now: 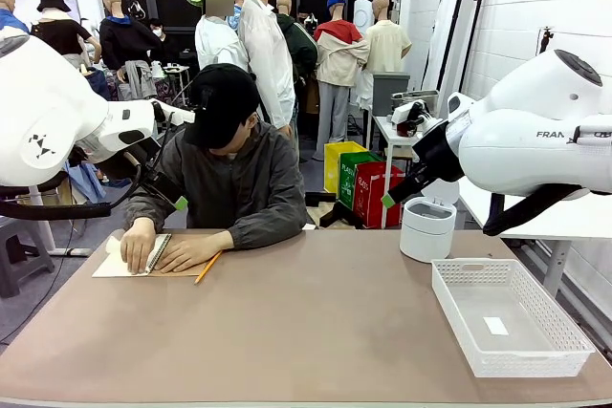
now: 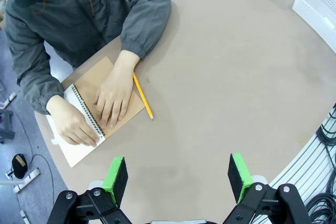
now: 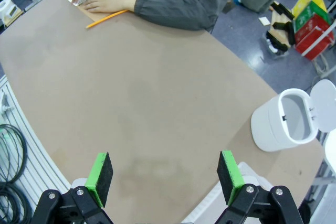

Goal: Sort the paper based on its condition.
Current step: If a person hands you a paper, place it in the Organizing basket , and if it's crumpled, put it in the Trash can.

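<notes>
Item 1. Left gripper (image 2: 177, 176): jaws released and spread wide, nothing between them, held above the bench (image 2: 226, 77) near the person.

Item 2. The paper (image 2: 75, 153): a white sheet lying flat at the far left of the bench, pressed down by the person's hand (image 2: 71, 125) along the spiral of the notebook (image 2: 94, 77). Whether it has been detached from the binding cannot be told.

Item 3. The brown cover is held flat by the person's other hand (image 2: 113, 95). A pencil (image 2: 143, 96) is laid just beside it.

Item 4. White bin (image 1: 426, 228): lid raised, set at the far right of the bench.

Item 5. White basket (image 1: 516, 366): at the near right, a small white tag (image 1: 495, 326) lying in it.

Item 6. Right gripper (image 3: 165, 178): jaws released, empty, held above the bench.

Status: the task is judged barely begun. No sheet has been placed in either container. The sheet remains to be handed over, assessed and deposited.
</notes>
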Controlling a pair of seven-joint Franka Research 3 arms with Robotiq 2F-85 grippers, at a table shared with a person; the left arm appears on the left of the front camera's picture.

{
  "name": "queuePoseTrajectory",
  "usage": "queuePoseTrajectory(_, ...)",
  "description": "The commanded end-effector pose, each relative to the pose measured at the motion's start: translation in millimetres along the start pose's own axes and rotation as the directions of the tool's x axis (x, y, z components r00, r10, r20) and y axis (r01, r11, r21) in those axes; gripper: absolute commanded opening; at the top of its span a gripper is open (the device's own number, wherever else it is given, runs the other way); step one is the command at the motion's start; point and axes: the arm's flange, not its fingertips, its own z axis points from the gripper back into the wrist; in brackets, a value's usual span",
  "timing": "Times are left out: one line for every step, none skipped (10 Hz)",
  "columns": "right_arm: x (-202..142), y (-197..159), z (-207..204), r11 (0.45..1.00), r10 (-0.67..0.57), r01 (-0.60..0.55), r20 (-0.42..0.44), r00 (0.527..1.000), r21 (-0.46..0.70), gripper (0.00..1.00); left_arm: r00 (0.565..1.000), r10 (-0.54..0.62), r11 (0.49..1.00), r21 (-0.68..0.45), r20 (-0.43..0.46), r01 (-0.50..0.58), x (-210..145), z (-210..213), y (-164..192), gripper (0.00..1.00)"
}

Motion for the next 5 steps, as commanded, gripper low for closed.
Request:
queuePoseTrajectory(0.2,-0.1,0.0,1.000,-0.001,0.001,0.001,1.000,0.005,1.00,1.000,-0.001,1.000,0.003,-0.003,0.001,0.1,0.6,0.6,1.00)
queuePoseTrajectory(0.2,-0.1,0.0,1.000,-0.001,0.001,0.001,1.000,0.005,1.00,1.000,-0.001,1.000,0.003,-0.003,0.001,0.1,0.6,0.6,1.00)
queuePoseTrajectory(0.2,-0.1,0.0,1.000,-0.001,0.001,0.001,1.000,0.005,1.00,1.000,-0.001,1.000,0.003,-0.003,0.001,0.1,0.6,0.6,1.00)
queuePoseTrajectory(0.2,-0.1,0.0,1.000,-0.001,0.001,0.001,1.000,0.005,1.00,1.000,-0.001,1.000,0.003,-0.003,0.001,0.1,0.6,0.6,1.00)
queuePoseTrajectory(0.2,-0.1,0.0,1.000,-0.001,0.001,0.001,1.000,0.005,1.00,1.000,-0.001,1.000,0.003,-0.003,0.001,0.1,0.6,0.6,1.00)
